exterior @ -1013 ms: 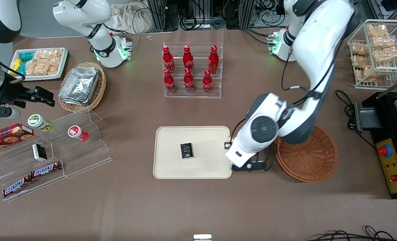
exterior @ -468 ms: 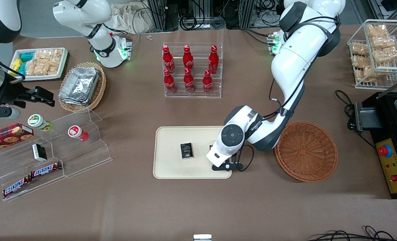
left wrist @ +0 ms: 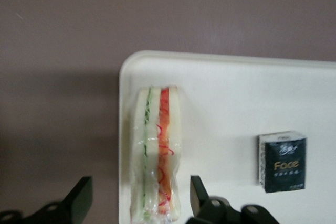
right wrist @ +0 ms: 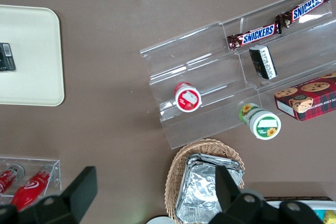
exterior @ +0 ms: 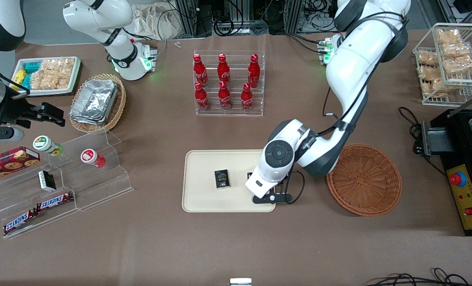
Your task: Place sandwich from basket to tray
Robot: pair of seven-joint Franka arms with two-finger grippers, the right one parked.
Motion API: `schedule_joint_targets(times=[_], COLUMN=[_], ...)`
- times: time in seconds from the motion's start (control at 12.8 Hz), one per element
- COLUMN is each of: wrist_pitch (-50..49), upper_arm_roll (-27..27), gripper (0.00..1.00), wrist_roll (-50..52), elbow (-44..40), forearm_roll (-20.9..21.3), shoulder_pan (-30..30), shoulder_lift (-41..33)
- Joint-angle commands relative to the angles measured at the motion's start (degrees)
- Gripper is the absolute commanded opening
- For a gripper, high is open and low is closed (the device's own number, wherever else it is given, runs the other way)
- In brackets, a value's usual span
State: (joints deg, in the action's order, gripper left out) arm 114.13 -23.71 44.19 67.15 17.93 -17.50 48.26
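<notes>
The sandwich (left wrist: 157,150), wrapped in clear film with white bread and a red and green filling edge, rests on the cream tray (left wrist: 236,87) close to the tray's rim. My left gripper (left wrist: 139,195) is open. Its fingers stand apart on either side of the sandwich without touching it. In the front view the gripper (exterior: 265,194) is over the part of the tray (exterior: 204,163) nearest the round reddish-brown basket (exterior: 365,180), and the wrist hides the sandwich. The basket holds nothing.
A small black packet (exterior: 222,178) lies on the tray beside the gripper; it also shows in the left wrist view (left wrist: 282,161). A clear rack of red bottles (exterior: 228,85) stands farther from the front camera than the tray. A black machine (exterior: 466,167) stands at the working arm's end.
The left arm swung from beside the basket to over the tray's edge in the first half second. Since then it has hardly moved.
</notes>
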Motion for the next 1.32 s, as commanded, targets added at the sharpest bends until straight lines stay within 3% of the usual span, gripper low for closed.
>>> schedule_joint_targets(times=[0.0, 0.23, 0.31, 0.55, 0.78, 1.01, 1.25], wrist_pitch=[-0.7, -0.8, -1.4, -8.0, -13.8, -18.1, -18.7], upper_arm_roll=[0.0, -0.2, 0.0, 0.2, 0.2, 0.2, 0.2], gripper=[1.00, 1.00, 1.00, 1.00, 1.00, 1.00, 1.00], wrist_roll=[1.1, 0.6, 0.5, -6.4, -17.7, -26.0, -29.2], elbow=[16.1, 30.9, 33.5, 34.0, 33.2, 26.9, 24.0], forearm_roll=[0.4, -1.3, -4.2, -10.0, -15.4, -22.0, -22.0], shoulder_pan=[7.8, 14.0, 15.6, 23.3, 31.6, 39.7, 40.2], shoulder_lift=[-17.5, -34.6, -38.9, -45.7, -49.6, -47.3, -43.9])
